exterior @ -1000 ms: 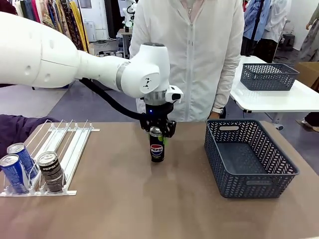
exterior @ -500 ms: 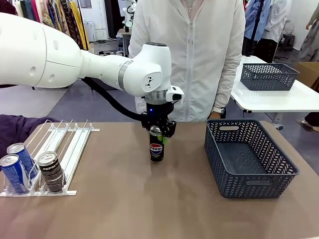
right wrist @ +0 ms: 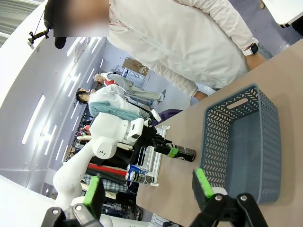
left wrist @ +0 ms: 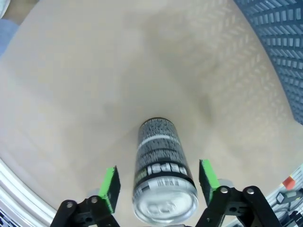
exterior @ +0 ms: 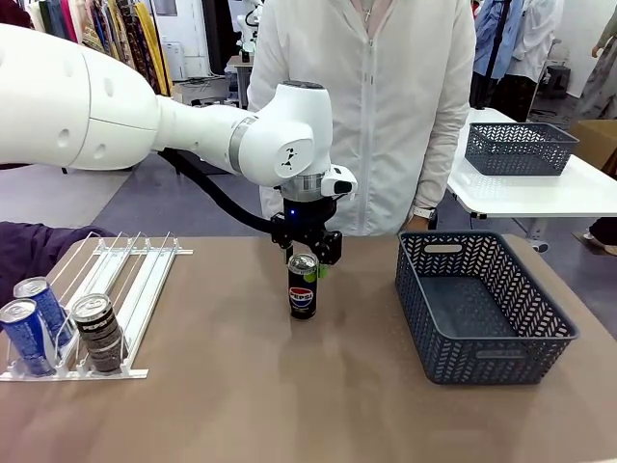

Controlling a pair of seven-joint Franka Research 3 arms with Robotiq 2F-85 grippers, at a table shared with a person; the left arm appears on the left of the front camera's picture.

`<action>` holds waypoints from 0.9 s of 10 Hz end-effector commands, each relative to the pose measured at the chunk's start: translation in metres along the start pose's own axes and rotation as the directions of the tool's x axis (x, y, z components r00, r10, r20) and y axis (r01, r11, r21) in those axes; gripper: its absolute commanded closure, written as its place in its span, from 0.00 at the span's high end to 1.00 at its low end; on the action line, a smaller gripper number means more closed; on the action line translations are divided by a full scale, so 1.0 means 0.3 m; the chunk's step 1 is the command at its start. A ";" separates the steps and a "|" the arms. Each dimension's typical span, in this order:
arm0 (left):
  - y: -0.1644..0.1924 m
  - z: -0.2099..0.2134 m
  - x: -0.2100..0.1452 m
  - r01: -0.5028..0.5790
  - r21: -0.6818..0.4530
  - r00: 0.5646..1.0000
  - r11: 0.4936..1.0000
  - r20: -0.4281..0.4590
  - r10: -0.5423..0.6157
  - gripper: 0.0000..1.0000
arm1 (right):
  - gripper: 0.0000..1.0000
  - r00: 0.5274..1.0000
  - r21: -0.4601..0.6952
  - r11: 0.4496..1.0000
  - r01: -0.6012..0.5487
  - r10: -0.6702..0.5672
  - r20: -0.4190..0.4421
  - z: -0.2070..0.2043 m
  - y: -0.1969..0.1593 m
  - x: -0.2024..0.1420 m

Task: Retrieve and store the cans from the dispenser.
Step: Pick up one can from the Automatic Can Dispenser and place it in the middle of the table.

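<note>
On the table point(exterior: 289, 405), the dispenser point(exterior: 135, 270) lies at the near left, 3 cans point(exterior: 96, 333) at its near end. 1 can point(exterior: 303, 289) stands upright mid-table, the basket point(exterior: 424, 318) to its right. A person point(exterior: 366, 106) stands behind the far edge.

Black patterned Pepsi can point(left wrist: 160, 163) upright on tan bench point(left wrist: 90, 71), between left tool's point(left wrist: 159, 182) spread green pads point(left wrist: 110, 188), gaps either side, grey lattice basket point(left wrist: 280, 42) beyond

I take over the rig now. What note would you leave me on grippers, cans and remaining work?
Left gripper: open, jaws flanking the top of the Pepsi can, gaps both sides.
Right gripper: open, holding nothing.
Pepsi can: upright mid-table, out of the dispenser, left of the grey basket.
Dispenser: two blue cans and one dark grey can at its front bar.
Left to do: all four cans into the basket.
</note>
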State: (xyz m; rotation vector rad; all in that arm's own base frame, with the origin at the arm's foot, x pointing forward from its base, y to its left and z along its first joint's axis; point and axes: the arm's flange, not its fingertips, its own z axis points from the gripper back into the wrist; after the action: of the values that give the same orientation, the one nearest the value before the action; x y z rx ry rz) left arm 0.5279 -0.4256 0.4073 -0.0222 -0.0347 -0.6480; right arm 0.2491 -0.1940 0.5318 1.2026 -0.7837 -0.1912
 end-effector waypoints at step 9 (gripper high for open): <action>0.303 0.677 -0.509 -0.133 -0.192 0.927 0.972 0.323 0.190 1.00 | 1.00 1.000 0.022 1.000 -0.015 0.015 0.019 -0.005 0.008 0.012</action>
State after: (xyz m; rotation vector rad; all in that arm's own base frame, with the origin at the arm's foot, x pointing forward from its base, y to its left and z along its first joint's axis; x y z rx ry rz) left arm 0.4771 -0.3047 0.6136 -0.1965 -0.3297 -0.4333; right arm 0.2493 -0.1940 0.5316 1.2026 -0.7827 -0.1916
